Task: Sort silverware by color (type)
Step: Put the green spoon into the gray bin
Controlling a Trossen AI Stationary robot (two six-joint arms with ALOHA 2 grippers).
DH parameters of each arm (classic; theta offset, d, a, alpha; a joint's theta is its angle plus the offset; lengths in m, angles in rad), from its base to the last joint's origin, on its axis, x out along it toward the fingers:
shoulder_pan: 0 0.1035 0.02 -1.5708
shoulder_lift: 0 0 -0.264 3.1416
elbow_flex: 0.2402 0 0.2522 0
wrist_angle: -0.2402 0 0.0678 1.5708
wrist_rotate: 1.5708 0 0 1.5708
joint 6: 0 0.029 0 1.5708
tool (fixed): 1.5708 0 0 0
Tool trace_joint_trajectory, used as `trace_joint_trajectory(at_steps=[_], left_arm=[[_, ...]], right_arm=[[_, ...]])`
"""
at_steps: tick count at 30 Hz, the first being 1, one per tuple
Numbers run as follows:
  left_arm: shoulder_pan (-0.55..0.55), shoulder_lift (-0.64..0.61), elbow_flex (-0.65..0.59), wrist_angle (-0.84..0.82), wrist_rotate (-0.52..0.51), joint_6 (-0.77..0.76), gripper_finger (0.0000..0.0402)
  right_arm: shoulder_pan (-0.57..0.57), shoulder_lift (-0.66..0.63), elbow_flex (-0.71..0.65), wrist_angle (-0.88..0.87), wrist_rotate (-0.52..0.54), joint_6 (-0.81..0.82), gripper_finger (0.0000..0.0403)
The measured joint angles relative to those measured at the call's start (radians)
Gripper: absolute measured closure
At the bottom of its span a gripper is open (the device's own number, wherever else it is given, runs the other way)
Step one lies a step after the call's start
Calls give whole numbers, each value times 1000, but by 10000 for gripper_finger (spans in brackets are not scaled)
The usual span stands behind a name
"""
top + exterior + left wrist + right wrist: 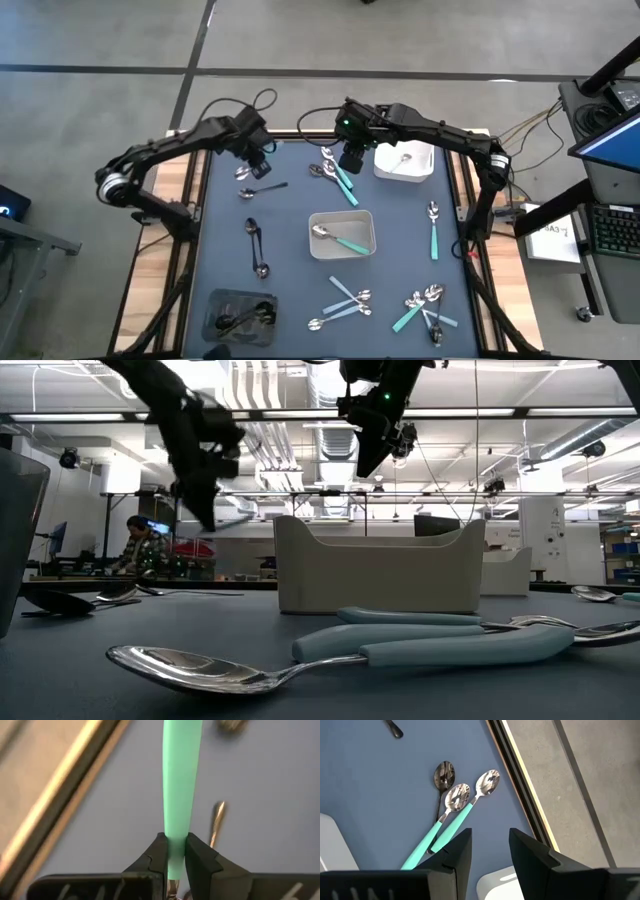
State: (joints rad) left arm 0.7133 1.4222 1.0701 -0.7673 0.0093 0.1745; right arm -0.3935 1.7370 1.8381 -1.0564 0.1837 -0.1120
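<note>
I see my left gripper clamped on a teal plastic utensil handle above the blue mat's far-left corner. My right gripper hangs spread (empty) over two teal-handled metal spoons beside the white tray.

Two dark jointed arms, black cables, seemingly matte black pincer fingers

Left gripper jaws clamped; right gripper jaws apart, both raised.
</note>
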Motion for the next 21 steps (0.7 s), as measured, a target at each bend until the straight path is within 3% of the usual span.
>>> trace_joint_trajectory(at_steps=[8,15,21], left_arm=[[-259,6,171,47,19,-82,378],[-485,197,383,73,-74,-182,375],[-561,364,570,15,-98,-244,375]], right_arm=[[0,0,0,0,0,0,280],[0,0,0,0,0,0,280],[-2,0,0,0,-6,-3,280]])
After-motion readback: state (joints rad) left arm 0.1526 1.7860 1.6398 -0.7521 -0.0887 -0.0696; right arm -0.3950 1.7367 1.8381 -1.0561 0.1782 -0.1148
